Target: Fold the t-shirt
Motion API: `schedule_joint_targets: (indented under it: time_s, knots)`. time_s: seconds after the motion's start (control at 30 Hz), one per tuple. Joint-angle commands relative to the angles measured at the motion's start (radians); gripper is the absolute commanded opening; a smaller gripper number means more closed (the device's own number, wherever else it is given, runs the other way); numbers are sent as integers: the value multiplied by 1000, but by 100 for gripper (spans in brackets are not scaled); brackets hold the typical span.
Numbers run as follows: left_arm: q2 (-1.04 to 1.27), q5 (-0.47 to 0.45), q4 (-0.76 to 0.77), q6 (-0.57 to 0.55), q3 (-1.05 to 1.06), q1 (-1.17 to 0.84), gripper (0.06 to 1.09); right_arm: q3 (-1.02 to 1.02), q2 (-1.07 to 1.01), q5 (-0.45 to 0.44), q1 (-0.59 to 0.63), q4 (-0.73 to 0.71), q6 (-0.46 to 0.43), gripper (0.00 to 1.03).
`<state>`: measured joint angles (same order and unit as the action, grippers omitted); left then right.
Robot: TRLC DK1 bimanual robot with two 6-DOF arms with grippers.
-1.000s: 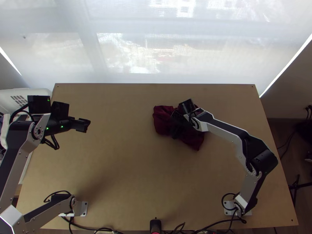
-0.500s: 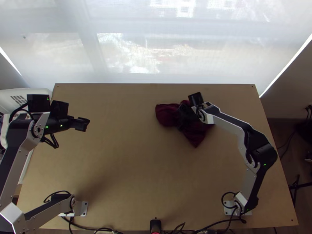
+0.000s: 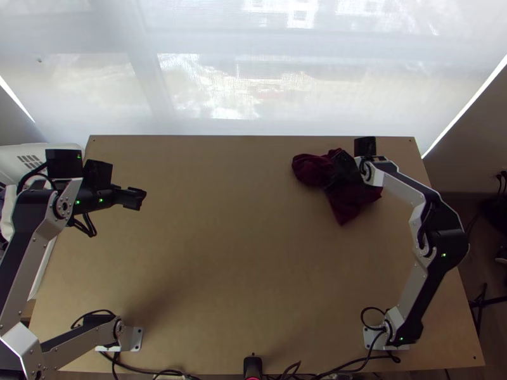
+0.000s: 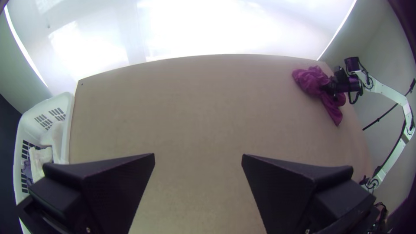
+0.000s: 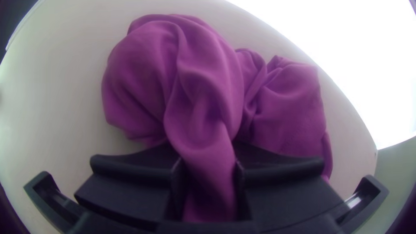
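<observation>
In the top view the dark red t-shirt (image 3: 352,201) is bunched at the table's far right, with my right gripper (image 3: 336,174) over it. The right wrist view shows the bunched t-shirt (image 5: 143,82) with a fold of it pinched between the two fingers of the right gripper (image 5: 208,173). My left gripper (image 3: 141,198) stands at the left side of the table, far from the cloth. Seen in the left wrist view, the left gripper (image 4: 198,160) has its fingers wide apart with bare table between them; the t-shirt (image 4: 310,80) lies far off.
A white basket (image 4: 65,125) with some cloths in it stands beside the table's left edge, next to the left arm. The wooden table (image 3: 222,253) has bare surface between the arms. A pale blind (image 3: 285,76) hangs behind the far edge.
My right gripper has moved right and somewhat toward the table's far edge, and the bunched t-shirt has travelled with it. The left arm has barely shifted.
</observation>
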<state>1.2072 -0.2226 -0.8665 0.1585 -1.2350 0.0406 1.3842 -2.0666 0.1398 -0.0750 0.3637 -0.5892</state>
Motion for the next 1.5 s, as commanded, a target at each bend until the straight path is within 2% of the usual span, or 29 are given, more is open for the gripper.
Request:
schedule_joint_targets:
  time_s: [0.0, 0.3, 0.7, 0.73, 0.77, 0.8, 0.9, 0.93, 1.1, 1.23, 1.33, 1.4, 1.47]
  knots:
    - [3, 0, 0, 1, -3, -1, 104, 82, -69, -8, 198, 3, 40, 3]
    - [0, -1, 0, 1, -3, -2, 104, 257, -170, -49, 414, 12, 152, 3]
    - [-23, -1, -12, 1, -1, -7, 104, 332, -198, -51, 465, 78, 169, 3]
    - [-28, -1, -14, 1, 0, -7, 104, 328, -182, -51, 463, 98, 175, 6]
    - [-32, -1, -16, 1, 3, -8, 104, 309, -159, -36, 460, 100, 178, 14]
    - [-38, -1, -16, 1, 6, -8, 104, 285, -132, -5, 460, 89, 180, 28]
    - [-57, -1, -25, 1, 11, -8, 104, 207, -50, 60, 452, 38, 196, 88]
    - [-63, -1, -26, 1, 12, -7, 104, 197, -32, 80, 448, 38, 198, 100]
    - [-107, 0, -26, -4, 35, -4, 104, 167, 74, 181, 443, 38, 273, 99]
    - [-153, -1, -26, -8, 69, -4, 104, 99, 204, 210, 394, 40, 304, 96]
    - [-199, -1, -26, -17, 121, -1, 104, 10, 349, 233, 333, 38, 315, 98]
    - [-227, -1, -25, -27, 180, -1, 104, -83, 474, 236, 281, -8, 333, 98]
    - [-264, 0, -26, -39, 227, -1, 104, -215, 625, 234, 224, -120, 356, 98]
